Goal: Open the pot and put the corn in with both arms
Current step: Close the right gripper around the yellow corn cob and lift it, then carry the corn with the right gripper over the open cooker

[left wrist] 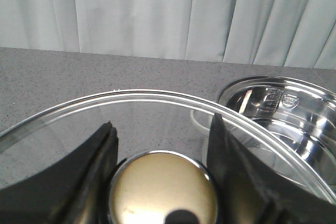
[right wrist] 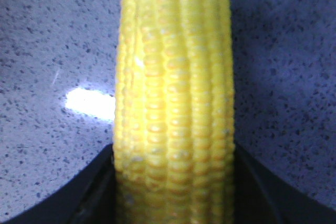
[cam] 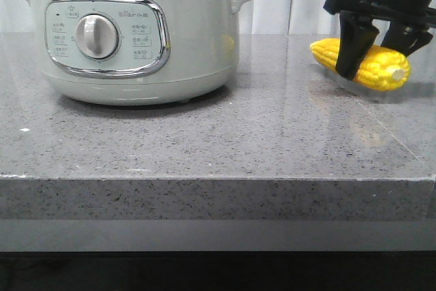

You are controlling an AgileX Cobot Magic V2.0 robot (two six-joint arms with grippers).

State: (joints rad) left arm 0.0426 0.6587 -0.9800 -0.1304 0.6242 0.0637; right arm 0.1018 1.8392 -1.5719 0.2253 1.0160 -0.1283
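The pale-green pot (cam: pixel 136 32) stands at the left of the counter with its dial facing me. In the left wrist view it is open, showing its shiny steel inside (left wrist: pixel 294 114). My left gripper (left wrist: pixel 161 124) is shut on the round knob (left wrist: pixel 163 187) of the glass lid (left wrist: pixel 131 111) and holds the lid beside the pot, clear of the opening. It is out of the front view. The yellow corn (cam: pixel 381 69) lies at the right. My right gripper (cam: pixel 377 51) is shut on the corn (right wrist: pixel 176 77), fingers touching both sides (right wrist: pixel 174 150). I cannot tell whether the corn is touching the counter.
The grey speckled counter (cam: pixel 218 141) runs between pot and corn, with its front edge near me. White curtains (left wrist: pixel 157 9) hang behind the counter.
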